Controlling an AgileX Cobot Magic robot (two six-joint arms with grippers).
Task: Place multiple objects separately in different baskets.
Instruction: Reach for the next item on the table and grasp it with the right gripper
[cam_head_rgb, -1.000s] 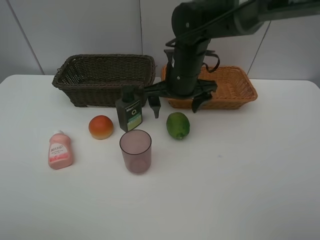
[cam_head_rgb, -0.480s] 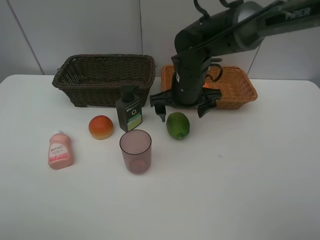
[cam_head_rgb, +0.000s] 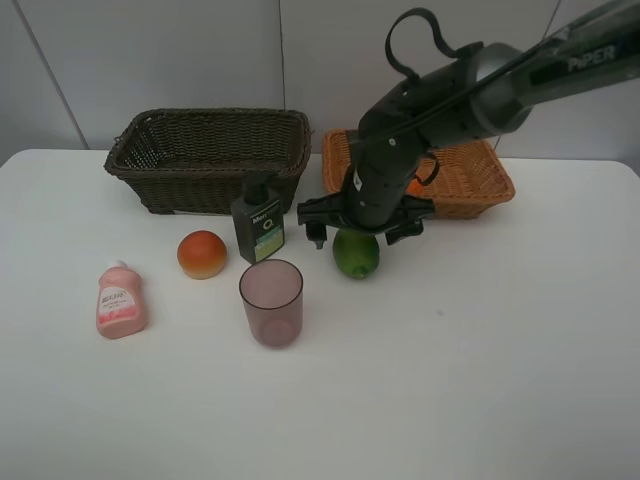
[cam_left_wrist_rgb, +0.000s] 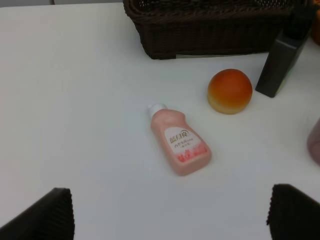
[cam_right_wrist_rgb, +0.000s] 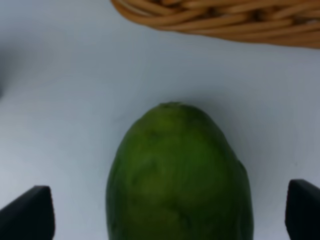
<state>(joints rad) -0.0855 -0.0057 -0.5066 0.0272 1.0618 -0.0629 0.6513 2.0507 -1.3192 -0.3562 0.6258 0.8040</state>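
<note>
Right gripper (cam_head_rgb: 355, 236) is spread wide, low over the lime (cam_head_rgb: 357, 256), one finger on each side, not touching it. Lime sits on the table (cam_head_rgb: 480, 350) just in front of the tan basket (cam_head_rgb: 490, 188). Left gripper (cam_left_wrist_rgb: 167, 215) is also spread and empty, held high and well back from the lying pink bottle (cam_left_wrist_rgb: 180, 146). Peach (cam_head_rgb: 202, 253), green bottle (cam_head_rgb: 259, 225) and cup (cam_head_rgb: 271, 300) are in front of the dark basket (cam_head_rgb: 210, 160).

Light falls even and soft from above onto my bench (cam_head_rgb: 500, 350), bright and diffuse. Shadows are faint: a pale smudge beneath the cup (cam_head_rgb: 271, 302), a dim halo round the lime (cam_right_wrist_rgb: 177, 175). My right wrist view is soft, the lime blurred by closeness. My left wrist view is sharper, though the fingertips (cam_left_wrist_rgb: 37, 217) of my left claw (cam_left_wrist_rgb: 167, 215) sit dark and fuzzy in its corners.
</note>
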